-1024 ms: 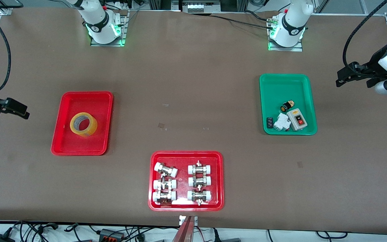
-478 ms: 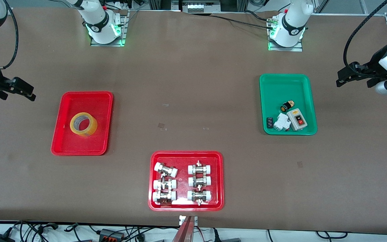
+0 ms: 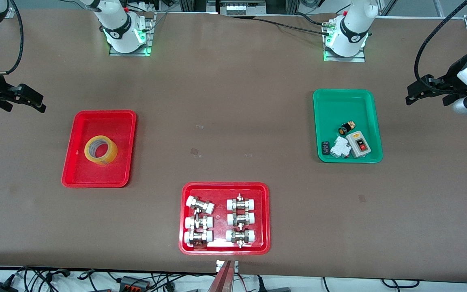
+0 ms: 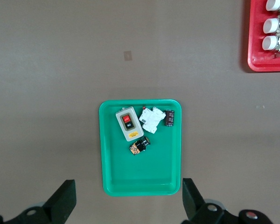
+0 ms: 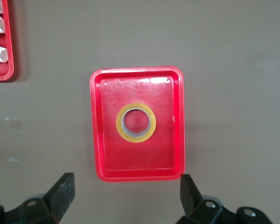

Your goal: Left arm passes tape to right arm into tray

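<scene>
Tape (image 3: 101, 150) lies flat in tray (image 3: 80, 178). Right hand (image 3: 28, 99) and left hand (image 3: 424, 90) both open, empty, above bare worktop (image 3: 225, 117).

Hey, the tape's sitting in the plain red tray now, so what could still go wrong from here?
1. The tape lies flat in the tray, and the open right end effector hangs beside it over bare table near the right arm's end. A sweep back across might clip the rim and shift it.
2. The open left end effector hangs beside the green tray of loose parts; a low pass could scatter them.
</scene>
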Controlling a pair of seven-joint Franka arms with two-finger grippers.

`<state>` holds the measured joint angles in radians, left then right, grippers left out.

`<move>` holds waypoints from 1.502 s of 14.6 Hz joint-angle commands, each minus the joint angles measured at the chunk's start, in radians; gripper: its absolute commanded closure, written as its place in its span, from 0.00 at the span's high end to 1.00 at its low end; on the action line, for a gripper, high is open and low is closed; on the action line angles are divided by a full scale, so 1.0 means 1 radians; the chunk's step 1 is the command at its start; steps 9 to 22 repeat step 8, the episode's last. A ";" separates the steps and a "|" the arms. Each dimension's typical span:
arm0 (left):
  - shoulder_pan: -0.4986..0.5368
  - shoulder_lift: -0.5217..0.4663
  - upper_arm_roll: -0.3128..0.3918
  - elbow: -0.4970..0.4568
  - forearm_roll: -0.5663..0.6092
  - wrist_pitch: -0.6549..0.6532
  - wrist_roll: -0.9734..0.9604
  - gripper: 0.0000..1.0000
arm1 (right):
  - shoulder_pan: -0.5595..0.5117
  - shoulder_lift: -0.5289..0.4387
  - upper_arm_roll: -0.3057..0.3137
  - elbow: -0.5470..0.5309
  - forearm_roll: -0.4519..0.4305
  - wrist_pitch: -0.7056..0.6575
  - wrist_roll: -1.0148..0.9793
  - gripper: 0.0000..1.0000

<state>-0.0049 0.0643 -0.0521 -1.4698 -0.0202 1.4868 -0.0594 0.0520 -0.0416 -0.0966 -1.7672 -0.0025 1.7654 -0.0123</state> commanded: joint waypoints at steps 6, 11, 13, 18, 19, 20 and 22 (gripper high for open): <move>0.003 0.015 0.000 0.034 -0.015 -0.023 -0.007 1.00 | 0.008 -0.027 -0.003 -0.017 -0.011 -0.041 -0.028 1.00; 0.003 0.015 0.000 0.034 -0.015 -0.023 -0.007 1.00 | 0.008 -0.027 -0.002 -0.017 -0.011 -0.040 -0.028 1.00; 0.003 0.015 0.000 0.034 -0.015 -0.023 -0.007 1.00 | 0.008 -0.027 -0.002 -0.017 -0.011 -0.040 -0.028 1.00; 0.003 0.015 0.000 0.034 -0.015 -0.023 -0.007 1.00 | 0.008 -0.027 -0.002 -0.017 -0.011 -0.040 -0.028 1.00; 0.003 0.015 0.000 0.034 -0.015 -0.023 -0.007 1.00 | 0.008 -0.027 -0.002 -0.017 -0.011 -0.040 -0.028 1.00; 0.003 0.015 0.000 0.034 -0.015 -0.023 -0.007 1.00 | 0.008 -0.027 -0.002 -0.017 -0.011 -0.040 -0.028 1.00; 0.003 0.015 0.000 0.034 -0.015 -0.023 -0.007 1.00 | 0.008 -0.027 -0.002 -0.017 -0.011 -0.040 -0.028 1.00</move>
